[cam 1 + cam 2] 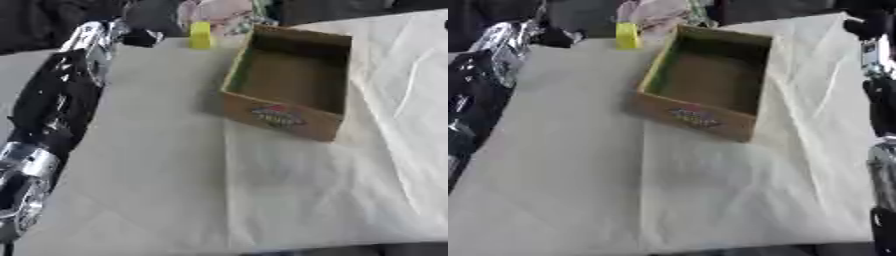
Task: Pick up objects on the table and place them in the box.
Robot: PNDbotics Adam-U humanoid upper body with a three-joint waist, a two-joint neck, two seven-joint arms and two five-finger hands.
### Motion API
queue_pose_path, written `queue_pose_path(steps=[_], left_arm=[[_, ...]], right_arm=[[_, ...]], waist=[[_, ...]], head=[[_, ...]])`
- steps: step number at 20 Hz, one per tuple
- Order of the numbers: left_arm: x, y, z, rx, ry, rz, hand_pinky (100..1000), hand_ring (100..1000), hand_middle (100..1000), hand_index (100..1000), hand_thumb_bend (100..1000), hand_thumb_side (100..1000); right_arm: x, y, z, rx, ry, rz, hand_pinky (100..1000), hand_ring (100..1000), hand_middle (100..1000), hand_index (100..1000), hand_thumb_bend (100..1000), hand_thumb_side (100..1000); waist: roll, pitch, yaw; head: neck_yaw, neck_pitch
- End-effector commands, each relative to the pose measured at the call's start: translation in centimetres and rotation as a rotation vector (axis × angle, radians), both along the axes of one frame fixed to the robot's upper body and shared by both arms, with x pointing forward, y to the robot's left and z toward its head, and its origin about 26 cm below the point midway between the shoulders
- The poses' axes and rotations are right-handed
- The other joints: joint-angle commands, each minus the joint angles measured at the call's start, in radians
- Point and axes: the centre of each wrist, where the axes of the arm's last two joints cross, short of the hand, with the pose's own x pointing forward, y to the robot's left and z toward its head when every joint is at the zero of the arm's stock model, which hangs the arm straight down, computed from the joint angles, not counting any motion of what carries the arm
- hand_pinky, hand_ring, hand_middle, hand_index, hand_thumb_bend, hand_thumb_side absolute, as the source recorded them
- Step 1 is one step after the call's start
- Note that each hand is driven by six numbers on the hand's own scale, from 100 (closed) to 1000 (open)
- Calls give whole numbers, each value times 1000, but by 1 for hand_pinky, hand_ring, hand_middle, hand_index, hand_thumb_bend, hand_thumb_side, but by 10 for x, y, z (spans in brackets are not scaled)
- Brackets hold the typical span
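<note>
Yellow, small and upright, the one loose object (pixel 200 35) stood at the far edge of the table (pixel 157 165), just beyond the far-left corner of the box (pixel 289 82) and apart from it. Its shape read as a short block or small container; finer detail could not be made out. Judged light and rigid, with smooth sides that may be somewhat slippery, it would probably best be taken across its two narrow sides, near mid-height, so it would not tip. The box was open-topped cardboard, brown outside with a printed label on the near wall and greenish inner walls; nothing could be seen inside it. It sat on a pale cloth or paper covering, creased in long folds, which could drag if the box were pushed. Being thin card, the box was judged easy to shift, so the drop should come from above, clear of the rim. The left arm (pixel 61 95), black with silver joints, ran up the left side of the table toward the yellow object; its left hand (pixel 140 35) appeared as a dark shape just left of the object, and whether its fingers were spread or curled could not be told, nor whether they touched anything. The right arm (pixel 879 90) showed only at the right edge of the right eye view; its hand was a dark shape at the upper right.
</note>
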Motion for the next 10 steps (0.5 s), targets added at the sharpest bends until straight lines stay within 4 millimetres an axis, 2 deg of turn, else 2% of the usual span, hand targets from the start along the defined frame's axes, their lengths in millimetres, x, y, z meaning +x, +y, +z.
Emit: queue_pose_path(steps=[1,10], left_arm=[[-1,7,17,14,-40,14,776,916,883,908,445,563],[0,9,21,28,-54,30,781,909,880,905,447,571]], right_arm=[[0,1,7,-3,-21,10,827,815,702,911,100,500],[0,2,9,-8,-29,17,828,815,701,910,100,500]], waist=[[-3,-13,0],[-1,-5,-18]], head=[[-1,-5],[-1,-16]])
